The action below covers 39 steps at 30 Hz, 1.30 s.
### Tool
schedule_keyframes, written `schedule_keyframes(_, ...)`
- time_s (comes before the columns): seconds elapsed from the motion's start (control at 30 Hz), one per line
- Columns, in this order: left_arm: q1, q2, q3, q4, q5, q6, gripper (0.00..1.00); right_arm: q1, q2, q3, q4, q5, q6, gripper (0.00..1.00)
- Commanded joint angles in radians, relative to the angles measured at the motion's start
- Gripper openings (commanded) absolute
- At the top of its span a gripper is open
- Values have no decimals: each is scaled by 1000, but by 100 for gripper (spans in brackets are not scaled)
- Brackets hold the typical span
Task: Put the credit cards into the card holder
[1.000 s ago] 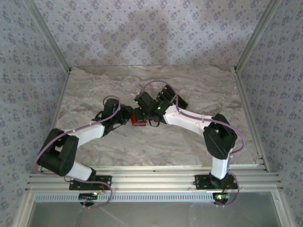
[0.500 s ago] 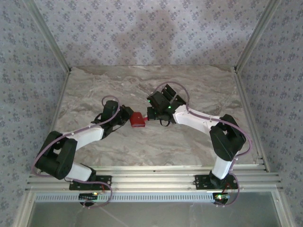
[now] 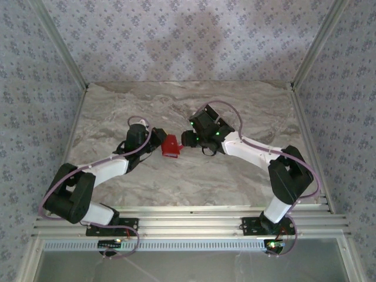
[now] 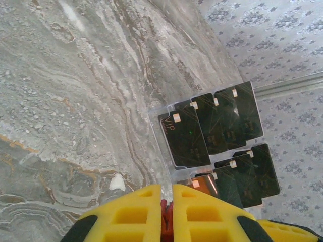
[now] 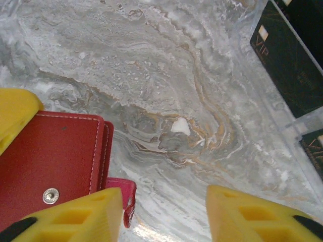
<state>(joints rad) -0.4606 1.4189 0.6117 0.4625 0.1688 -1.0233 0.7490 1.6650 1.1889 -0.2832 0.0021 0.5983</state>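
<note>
The card holder (image 3: 171, 145), a red wallet with white stitching and a metal snap, hangs folded just above the marble table. My left gripper (image 3: 158, 143) is shut on its edge, and a strip of red shows between the yellow fingertips (image 4: 166, 217). In the right wrist view the card holder (image 5: 50, 166) is at the lower left. My right gripper (image 5: 164, 217) stands open beside it, with bare marble between its fingers. The credit cards (image 4: 184, 138), several black ones with pale chips, lie overlapped in a clear tray (image 4: 162, 151) behind the wallet. One card (image 5: 292, 65) is at the right wrist view's upper right.
The marble table (image 3: 176, 182) is walled by patterned panels at the back and sides. An aluminium rail (image 3: 188, 214) runs along its near edge. The clear tray's rim (image 5: 303, 121) is close to the right of my right gripper.
My right gripper has let go of the card holder, opened, and drawn back to the right. The left gripper still holds the wallet, now shifted slightly farther back.
</note>
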Motion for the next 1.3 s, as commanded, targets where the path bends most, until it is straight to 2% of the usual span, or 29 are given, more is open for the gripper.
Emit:
schedule_keyframes(0.0,-9,-12,1,54,19,34,0,2,-26,-34,25,-51,23,53)
schedule_keyframes(0.13,-13,-11,8,55,20,35,0,1,-5,-37,38,-65,49,52)
schedule_keyframes(0.23,-16,-11,13,55,20,34,0,0,21,-35,48,-70,55,47)
schedule_keyframes(0.37,-18,-13,14,56,19,34,0,-2,53,-29,68,-106,60,26)
schedule_keyframes(0.57,-18,-9,13,61,17,35,0,-5,60,-37,90,-141,70,0)
schedule_keyframes(0.67,-17,-9,9,56,12,43,0,-6,45,-41,90,-145,70,0)
schedule_keyframes(0.7,-18,-8,8,47,7,46,3,-6,40,-41,87,-143,69,0)
schedule_keyframes(0.73,-17,-9,7,35,0,53,13,-7,32,-40,83,-142,66,0)
schedule_keyframes(0.77,-17,-9,3,21,-10,59,29,-7,29,-40,76,-140,63,0)
schedule_keyframes(0.83,-18,-6,-7,-1,-24,74,54,-7,24,-36,65,-136,56,0)
schedule_keyframes(0.87,-17,-7,-11,-19,-32,84,63,-7,28,-34,58,-134,53,0)
schedule_keyframes(0.93,-16,-8,-19,-54,-48,106,73,-6,34,-34,50,-135,48,0)
schedule_keyframes(1.07,-8,-14,-35,-123,-76,151,79,-1,50,-29,46,-143,40,0)
schedule_keyframes(1.27,-7,-44,-19,-233,-65,204,81,10,38,-12,36,-146,39,0)
